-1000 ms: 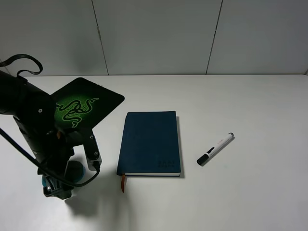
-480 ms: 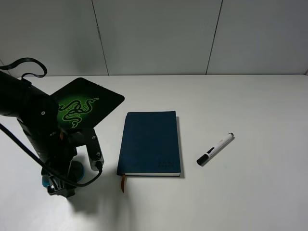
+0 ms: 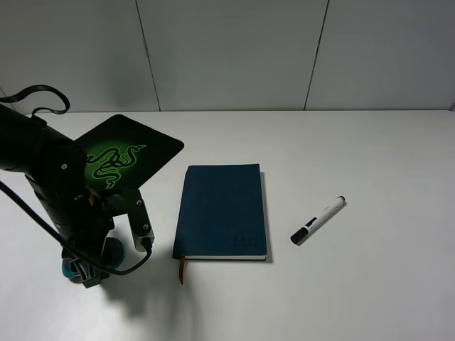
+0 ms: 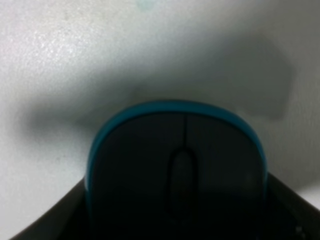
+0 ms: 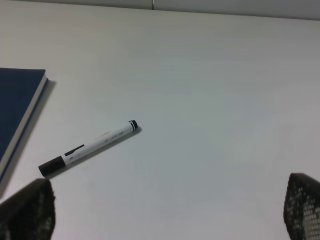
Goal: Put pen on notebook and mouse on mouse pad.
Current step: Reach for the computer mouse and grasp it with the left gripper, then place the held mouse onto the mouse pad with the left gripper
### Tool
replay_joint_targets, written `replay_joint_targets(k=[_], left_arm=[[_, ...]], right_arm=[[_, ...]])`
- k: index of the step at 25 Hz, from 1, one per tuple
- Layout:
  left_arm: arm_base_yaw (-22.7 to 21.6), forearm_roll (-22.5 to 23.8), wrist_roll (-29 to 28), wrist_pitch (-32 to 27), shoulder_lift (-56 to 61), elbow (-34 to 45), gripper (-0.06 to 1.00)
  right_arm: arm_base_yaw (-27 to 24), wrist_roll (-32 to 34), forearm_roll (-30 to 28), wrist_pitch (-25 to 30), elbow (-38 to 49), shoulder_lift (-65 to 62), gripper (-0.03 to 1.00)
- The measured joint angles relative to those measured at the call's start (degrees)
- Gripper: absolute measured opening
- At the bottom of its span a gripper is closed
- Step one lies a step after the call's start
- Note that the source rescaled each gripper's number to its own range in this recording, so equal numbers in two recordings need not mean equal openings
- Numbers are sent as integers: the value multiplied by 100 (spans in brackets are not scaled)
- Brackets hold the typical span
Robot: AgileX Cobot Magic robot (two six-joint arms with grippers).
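L gripper [image 3: 89,264] sits low at the front-left of the table [image 3: 370,149], straddling the mouse [image 4: 175,165]. In the high view, teal of the mouse shows on both sides of it. Its wrist cam has the mouse filling the lower middle of the view, wheel centred, w/ dark fingers [image 4: 45,222] hugging both flanks. Can't tell if they're actually squeezing or just alongside; too close & dark. Mouse lies on the table, nearer the front edge than the mouse pad [image 3: 131,150] and not on it. L arm covers the pad's near corner, so the gap btwn pad & mouse isn't visible. Pad lies angled at back-left, green logo up.

R gripper [image 5: 162,212] is out of the high view. Its wrist cam shows two fingertips [image 5: 25,210] spread wide, released, above the table. Pen [image 3: 318,219] lies on the table to the right of the notebook [image 3: 222,209], apart from it, diagonal, black cap toward the front-left. Notebook is closed & flat, mid-table, w/ its ribbon [image 3: 181,270] sticking out at the front-left corner.
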State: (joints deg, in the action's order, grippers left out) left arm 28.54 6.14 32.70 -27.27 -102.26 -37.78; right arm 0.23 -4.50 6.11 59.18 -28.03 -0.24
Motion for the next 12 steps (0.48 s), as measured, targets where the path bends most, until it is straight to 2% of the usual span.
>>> replay_joint_targets(k=[12], left_arm=[[4,-3,0,-91,-19,-76,0]], right_arm=[[0,0,0,0,0,0,100]])
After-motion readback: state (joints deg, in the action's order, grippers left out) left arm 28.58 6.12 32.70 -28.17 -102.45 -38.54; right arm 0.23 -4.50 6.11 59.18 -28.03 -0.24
